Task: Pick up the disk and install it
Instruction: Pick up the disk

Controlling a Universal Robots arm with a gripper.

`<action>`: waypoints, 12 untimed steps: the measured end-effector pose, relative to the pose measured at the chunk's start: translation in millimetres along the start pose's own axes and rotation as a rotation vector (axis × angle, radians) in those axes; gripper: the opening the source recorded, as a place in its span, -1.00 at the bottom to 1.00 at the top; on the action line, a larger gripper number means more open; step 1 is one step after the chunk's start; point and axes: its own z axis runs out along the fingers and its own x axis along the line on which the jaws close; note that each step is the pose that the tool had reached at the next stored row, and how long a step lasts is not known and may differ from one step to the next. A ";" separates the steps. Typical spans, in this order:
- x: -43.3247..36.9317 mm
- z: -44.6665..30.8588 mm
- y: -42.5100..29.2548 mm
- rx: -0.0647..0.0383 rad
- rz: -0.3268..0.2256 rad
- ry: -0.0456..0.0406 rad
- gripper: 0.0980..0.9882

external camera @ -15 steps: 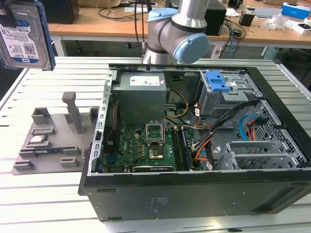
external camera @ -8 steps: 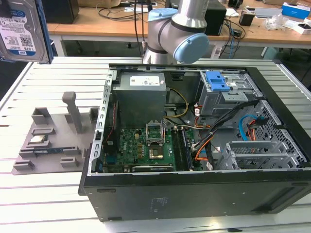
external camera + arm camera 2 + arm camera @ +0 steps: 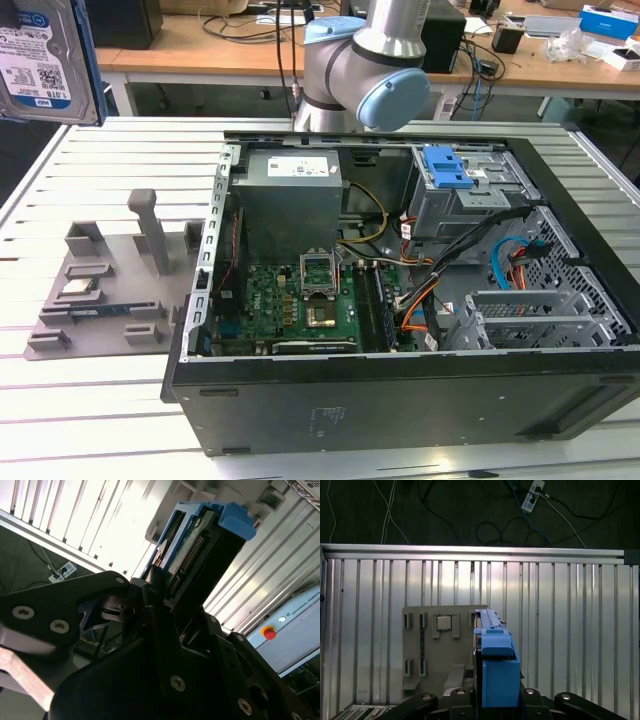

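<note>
The disk (image 3: 40,55), a silver-grey hard drive with a white-and-blue label and a blue bracket, hangs high in the air at the exterior view's far left, above the slatted table. In both wrist views my gripper (image 3: 170,600) is shut on the disk (image 3: 200,545), with its black fingers clamped on the two flat faces. The disk (image 3: 497,665) stands on edge between the jaws of the gripper (image 3: 497,702), its blue bracket end pointing away from the wrist. It hovers over the grey parts fixture (image 3: 445,645).
The open computer case (image 3: 400,400) lies on the table to the exterior view's right, with the grey drive cage and its blue latch (image 3: 447,168) at its far side. The grey fixture (image 3: 100,290) holds a chip (image 3: 80,288) and a memory stick (image 3: 100,308). The arm's base (image 3: 370,60) stands behind the case.
</note>
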 end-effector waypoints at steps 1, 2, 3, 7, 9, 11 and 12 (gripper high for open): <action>0.0 -0.2 -1.7 0.000 0.000 0.0001 -0.40; 0.1 -0.3 -4.7 0.000 0.000 0.0001 -0.40; 0.2 -0.4 -9.2 0.000 0.000 0.0002 -0.40; 0.7 -1.6 -34.9 0.000 0.000 0.0004 -0.40; 0.9 -2.2 -48.0 0.000 0.000 0.0003 -0.40; 1.2 -2.8 -60.7 0.000 0.000 0.0004 -0.40; 1.2 -3.0 -64.9 0.000 0.000 0.0004 -0.40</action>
